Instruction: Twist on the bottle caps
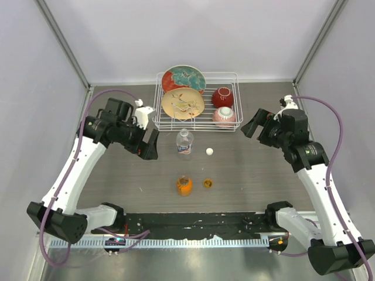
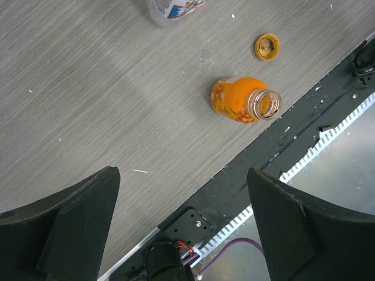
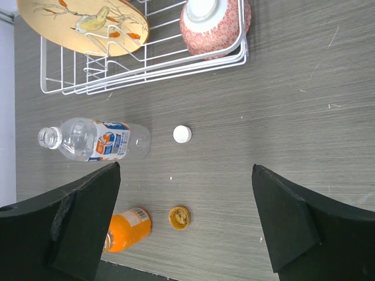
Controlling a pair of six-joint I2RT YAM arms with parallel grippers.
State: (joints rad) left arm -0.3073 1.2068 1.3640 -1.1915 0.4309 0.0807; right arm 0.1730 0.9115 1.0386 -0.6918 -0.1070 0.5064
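A clear water bottle (image 1: 184,142) with a white-blue label stands uncapped mid-table; it also shows in the right wrist view (image 3: 88,139). The white cap (image 1: 209,151) lies to its right, seen too in the right wrist view (image 3: 182,134). A squat orange bottle (image 1: 184,185) stands open nearer the arms, also in the left wrist view (image 2: 243,100) and the right wrist view (image 3: 126,229). The orange cap (image 1: 207,183) lies upside down beside it (image 2: 266,46) (image 3: 180,217). My left gripper (image 1: 150,146) is open and empty left of the water bottle. My right gripper (image 1: 253,126) is open and empty at the right.
A white wire dish rack (image 1: 233,79) stands at the back with two decorated plates (image 1: 183,102) and two bowls, one red (image 1: 222,96), one pink (image 1: 224,116). A black mounting rail (image 1: 193,221) runs along the near edge.
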